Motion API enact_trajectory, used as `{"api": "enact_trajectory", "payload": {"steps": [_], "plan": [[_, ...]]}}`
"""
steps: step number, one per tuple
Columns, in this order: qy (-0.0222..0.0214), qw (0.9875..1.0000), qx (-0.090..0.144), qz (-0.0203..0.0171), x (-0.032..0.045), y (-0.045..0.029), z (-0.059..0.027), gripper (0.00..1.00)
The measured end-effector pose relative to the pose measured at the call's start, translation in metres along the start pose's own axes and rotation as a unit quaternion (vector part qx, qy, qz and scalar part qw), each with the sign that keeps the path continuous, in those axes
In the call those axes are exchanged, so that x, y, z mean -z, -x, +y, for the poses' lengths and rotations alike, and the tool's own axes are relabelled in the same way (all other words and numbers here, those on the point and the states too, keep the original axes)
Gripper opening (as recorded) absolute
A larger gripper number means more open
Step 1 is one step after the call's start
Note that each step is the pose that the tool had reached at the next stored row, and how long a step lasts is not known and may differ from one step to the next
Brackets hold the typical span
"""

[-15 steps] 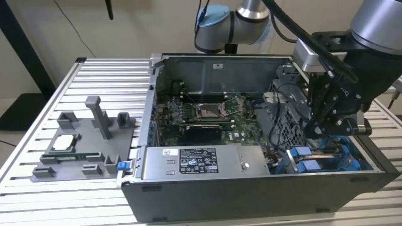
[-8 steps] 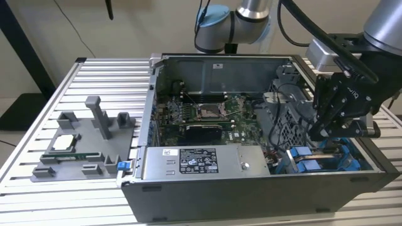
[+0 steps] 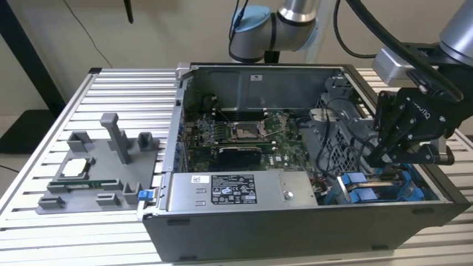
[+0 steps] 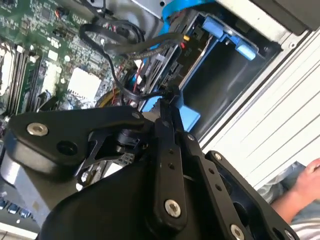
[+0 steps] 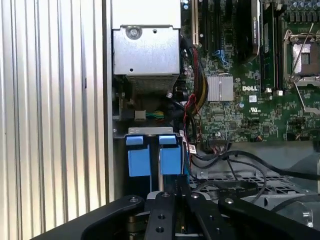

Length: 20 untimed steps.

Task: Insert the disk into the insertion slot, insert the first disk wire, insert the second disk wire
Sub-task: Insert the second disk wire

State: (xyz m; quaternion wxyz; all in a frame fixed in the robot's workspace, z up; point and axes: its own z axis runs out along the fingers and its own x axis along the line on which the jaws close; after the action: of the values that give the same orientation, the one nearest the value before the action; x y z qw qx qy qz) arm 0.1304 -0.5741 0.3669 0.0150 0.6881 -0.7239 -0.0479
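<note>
My black gripper hangs over the open computer case's corner at the exterior view's right. In the second wrist view its fingers come together at their tips, shut on nothing beside the blue carrier. The insertion slot is a grey metal bay just past the fingertips. Two blue carrier tabs sit side by side in it. The disk's silver body is hidden inside the bay. The blue tabs also show below the gripper in the exterior view.
The silver power supply box lies along the case's front beside the bay. Motherboard and loose black cables fill the case's middle. A grey fixture with parts stands on the ribbed table. A person's hand rests outside the case.
</note>
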Motion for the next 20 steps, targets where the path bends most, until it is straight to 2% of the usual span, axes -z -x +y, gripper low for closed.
{"api": "enact_trajectory", "payload": {"steps": [2, 4, 5, 8, 15, 16, 19, 20], "plan": [[0.0001, 1.0000, 0.000, -0.0001, 0.0019, 0.0000, 0.0002, 0.00], [0.0001, 1.0000, 0.000, -0.0015, 0.0070, 0.0003, 0.0007, 0.00], [-0.0003, 1.0000, 0.000, -0.0025, 0.0088, 0.0003, 0.0011, 1.00], [-0.0040, 1.0000, 0.001, -0.0060, 0.0123, 0.0004, 0.0020, 1.00], [-0.0284, 0.9993, 0.012, -0.0202, 0.0128, 0.0005, 0.0023, 1.00], [-0.0297, 0.9993, 0.012, -0.0213, 0.0137, 0.0007, 0.0025, 1.00], [-0.0297, 0.9992, 0.013, -0.0216, 0.0255, 0.0014, 0.0038, 1.00], [-0.0303, 0.9992, 0.013, -0.0219, 0.0270, 0.0016, 0.0042, 1.00]]}}
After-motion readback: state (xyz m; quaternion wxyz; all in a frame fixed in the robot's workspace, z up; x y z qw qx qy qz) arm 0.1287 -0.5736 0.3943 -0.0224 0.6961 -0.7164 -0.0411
